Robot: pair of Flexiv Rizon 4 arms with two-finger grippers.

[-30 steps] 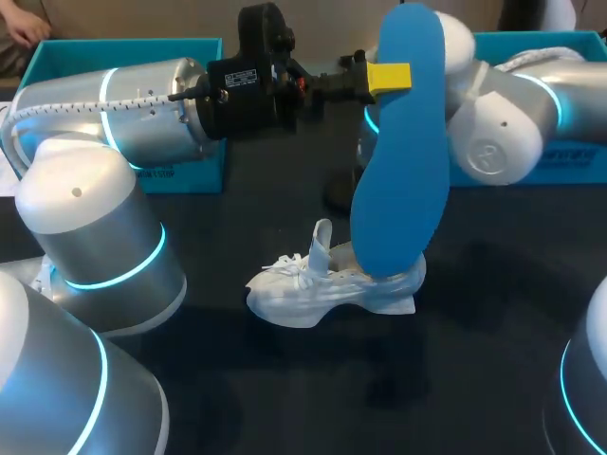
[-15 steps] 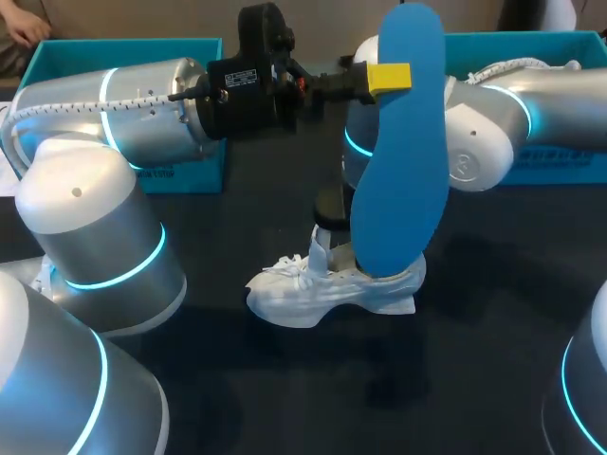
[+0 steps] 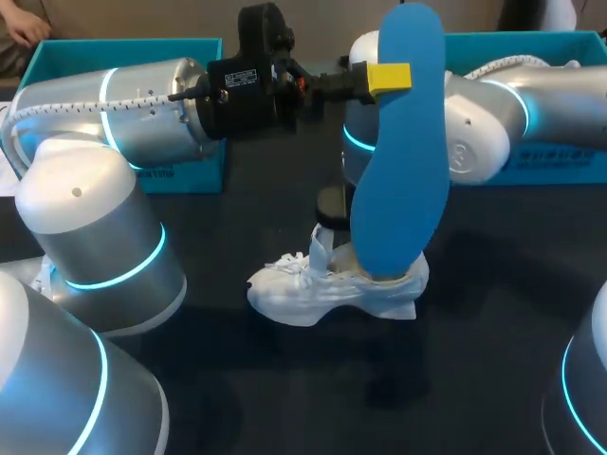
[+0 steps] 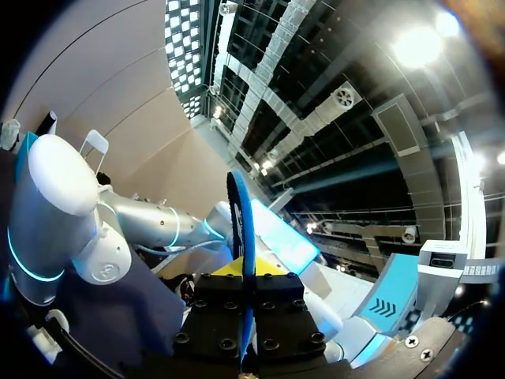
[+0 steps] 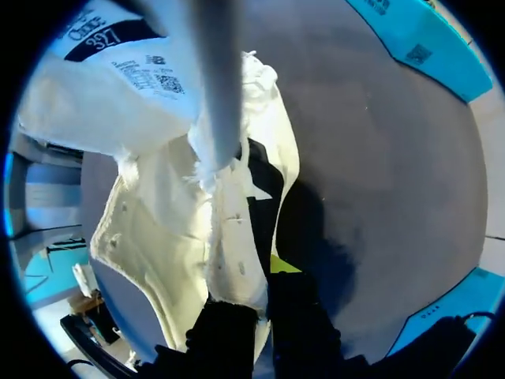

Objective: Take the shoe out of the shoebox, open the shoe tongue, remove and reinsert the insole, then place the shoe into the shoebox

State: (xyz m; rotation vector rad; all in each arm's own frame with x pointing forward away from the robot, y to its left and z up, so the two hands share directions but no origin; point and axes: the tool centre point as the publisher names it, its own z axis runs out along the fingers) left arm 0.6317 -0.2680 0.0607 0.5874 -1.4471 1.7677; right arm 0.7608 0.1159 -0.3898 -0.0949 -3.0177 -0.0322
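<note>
- Shoe point(image 3: 313, 294) is set on its sole near the middle of the dark table point(image 3: 285, 398), toe to the left and heel to the right; open tabletop is seen in front of it and off its toe.
- At the far left back, a teal shoebox point(image 3: 204, 156) is partly hidden behind the left arm, well apart from the shoe.
- The left arm is stretched across from the left, high above the table, and its gripper point(image 3: 391, 78) is held over the heel end of the shoe.
- The left gripper's fingers are closed flat on the blue insole point(image 3: 398, 161) near its upper end. In the left wrist view the insole point(image 4: 241, 213) is seen edge-on, pinched between the two fingers of the gripper point(image 4: 247, 284).
- The insole is hung upright, and its lower end is well above the shoe; it only overlaps the heel in the head view.
- The right gripper point(image 3: 330, 204) is lowered behind the insole, just above the tongue point(image 3: 321, 242), which is stood upright.
- In the right wrist view the fingers of the gripper point(image 5: 259, 312) are nearly closed, and the white tongue point(image 5: 233, 237) is gripped between them; the shoe point(image 5: 158, 229) is close under them and bare table point(image 5: 379, 181) lies beside it.
- At the far right back, a second teal shoebox point(image 3: 517, 43) is placed behind the right arm, clear of the shoe.
</note>
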